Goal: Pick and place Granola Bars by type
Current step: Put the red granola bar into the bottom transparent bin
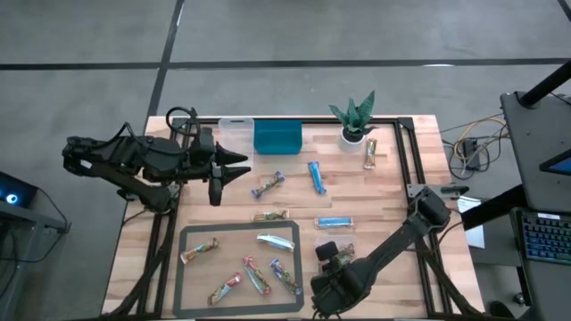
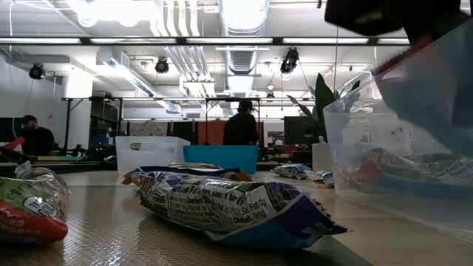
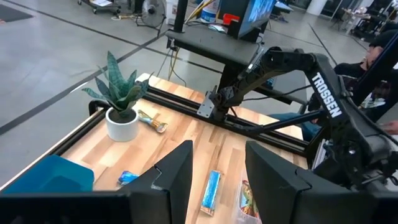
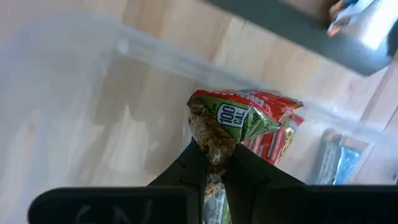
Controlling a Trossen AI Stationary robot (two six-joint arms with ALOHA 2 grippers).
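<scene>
Wooden table [image 1: 393,192]: potted plant [image 1: 355,120], teal bin [image 1: 277,138] flank scattered granola bars [image 1: 317,176].

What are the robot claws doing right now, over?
Right claw shut on green-red granola bar, over clear tub. Left claw open, empty, above table. Bars still loose on gray tray. Nothing blocking.

Bright ceiling lights [image 2: 244,11] glare overhead; the tub wall [image 4: 74,93] looks blurred.
</scene>
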